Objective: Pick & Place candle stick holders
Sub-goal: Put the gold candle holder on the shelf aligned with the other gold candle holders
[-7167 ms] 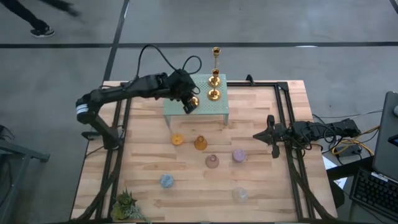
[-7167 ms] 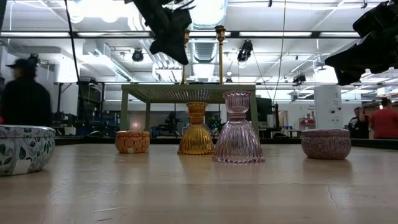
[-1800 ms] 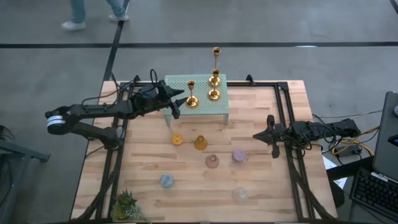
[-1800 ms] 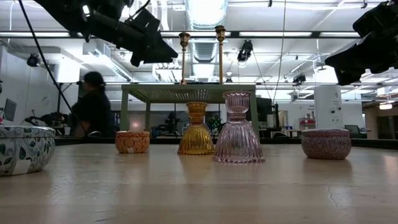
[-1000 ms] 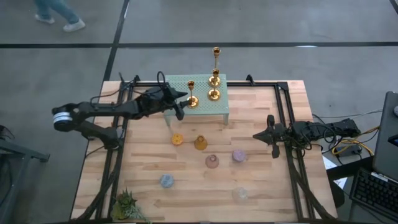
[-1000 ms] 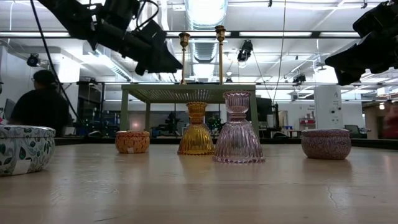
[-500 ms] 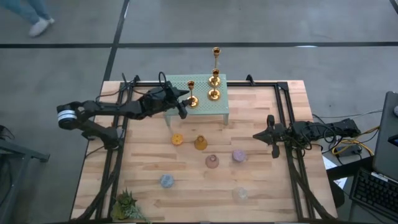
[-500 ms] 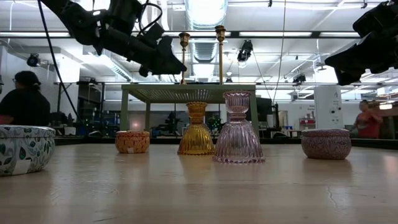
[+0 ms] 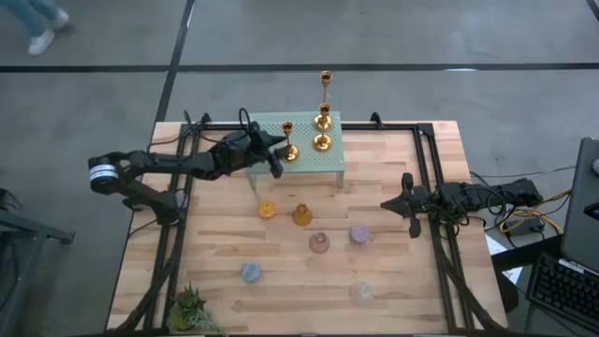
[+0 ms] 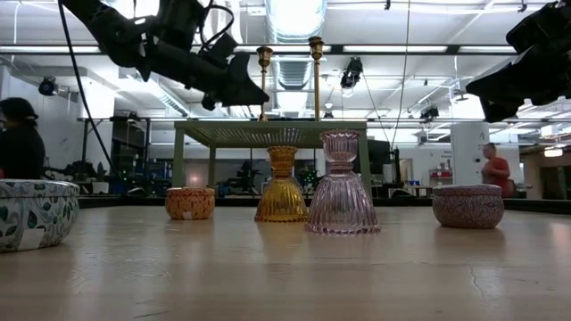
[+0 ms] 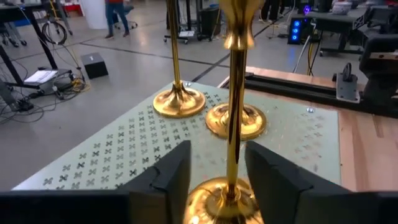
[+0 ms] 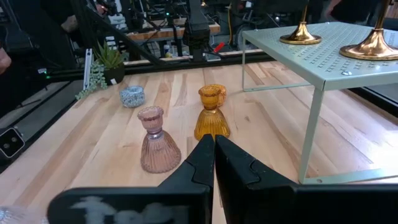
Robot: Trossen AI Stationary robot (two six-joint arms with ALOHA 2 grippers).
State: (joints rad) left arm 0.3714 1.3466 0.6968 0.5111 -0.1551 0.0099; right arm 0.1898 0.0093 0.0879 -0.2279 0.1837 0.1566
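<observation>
The left gripper [image 9: 272,155] hangs over the near-left part of the mint-green stand [image 9: 329,165], its two dark fingers [image 11: 169,171] set either side of the stem of a gold candlestick [image 9: 288,148]. In the left wrist view the fingers stand partly open, with a clear gap between each one and the slender stem, so nothing is gripped; the candlestick's round base [image 11: 222,200] rests on the perforated top right between the fingertips. Just beyond the gripper on the same stand are two more gold candlesticks: a short one [image 9: 322,131] and, behind it at the far edge, the tall slender one [image 9: 326,86].

On the wooden table [image 9: 215,234] in front of the stand, below and nearer than the left gripper, sit glass holders and squat candle tins: an orange one [image 9: 268,210] and an amber one [image 9: 301,215] closest to the stand, then a pink one [image 9: 320,243] and a purple one [image 9: 359,233], with a blue one [image 9: 251,272] and a clear one [image 9: 361,293] nearest the front edge. A small spiky green plant [image 9: 190,307] stands at the front-left corner.

The right gripper [image 9: 408,205] waits at the table's right side, well apart from the stand, its fingers [image 12: 202,158] pressed together and holding nothing; the pink and amber holders lie ahead of it
</observation>
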